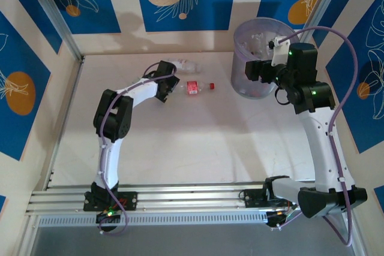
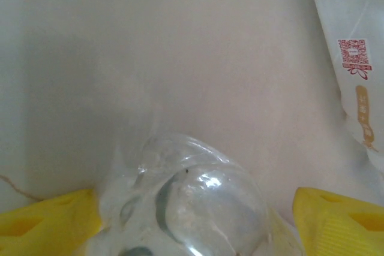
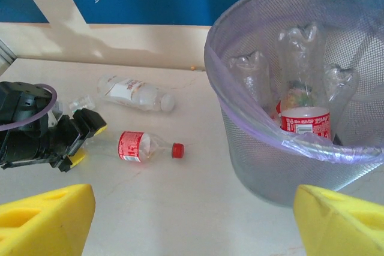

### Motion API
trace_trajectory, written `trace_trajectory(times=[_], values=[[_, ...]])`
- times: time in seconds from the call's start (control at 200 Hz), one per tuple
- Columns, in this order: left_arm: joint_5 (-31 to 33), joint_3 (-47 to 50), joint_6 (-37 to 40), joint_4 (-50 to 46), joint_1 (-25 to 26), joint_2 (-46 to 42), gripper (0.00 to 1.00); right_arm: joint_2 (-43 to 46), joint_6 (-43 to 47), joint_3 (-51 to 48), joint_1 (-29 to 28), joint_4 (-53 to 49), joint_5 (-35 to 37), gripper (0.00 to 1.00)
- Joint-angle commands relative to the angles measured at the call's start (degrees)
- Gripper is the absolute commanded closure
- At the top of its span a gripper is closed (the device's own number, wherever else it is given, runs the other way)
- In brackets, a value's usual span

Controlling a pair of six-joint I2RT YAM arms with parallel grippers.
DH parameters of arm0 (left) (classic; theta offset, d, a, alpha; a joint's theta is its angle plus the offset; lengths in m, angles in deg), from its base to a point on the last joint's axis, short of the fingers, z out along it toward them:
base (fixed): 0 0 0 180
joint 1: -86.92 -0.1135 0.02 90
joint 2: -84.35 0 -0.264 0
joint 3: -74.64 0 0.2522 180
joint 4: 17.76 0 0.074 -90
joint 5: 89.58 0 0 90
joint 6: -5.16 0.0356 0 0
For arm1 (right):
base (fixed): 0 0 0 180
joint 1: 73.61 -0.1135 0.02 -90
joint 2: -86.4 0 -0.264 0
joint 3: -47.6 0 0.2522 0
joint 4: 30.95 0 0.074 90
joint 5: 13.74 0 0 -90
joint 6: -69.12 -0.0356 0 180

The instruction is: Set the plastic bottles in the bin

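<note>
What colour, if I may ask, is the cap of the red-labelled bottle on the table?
The cap is red; the right wrist view shows it best.

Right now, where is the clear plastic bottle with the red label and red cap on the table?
Top view: the red-labelled bottle lies mid-table on its side, between the left yellow fingers and the pale-purple bin.

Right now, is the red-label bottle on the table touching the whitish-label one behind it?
Apart. The right wrist view shows a strip of bare table between the red-label bottle and the whitish-label bottle.
</note>
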Motion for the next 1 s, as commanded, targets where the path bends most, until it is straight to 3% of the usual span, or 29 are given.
trace_trajectory(times=[0.0, 0.305, 0.995], values=[[0.9, -0.8, -2.1, -2.6, -0.4, 3.0, 0.23, 1.5, 0.4, -0.9, -0.1, 0.0, 0.7, 0.14], [0.8, 3.0, -3.0, 0.0, -0.4, 0.9, 0.35, 2.8, -0.4, -3.8, -0.4, -0.2, -0.6, 0.14], [-1.6, 14.4, 7.3, 3.4, -0.4, -10.5, 0.51, -2.3, 3.5, -6.7, -12.1, -3.5, 3.3, 0.14]])
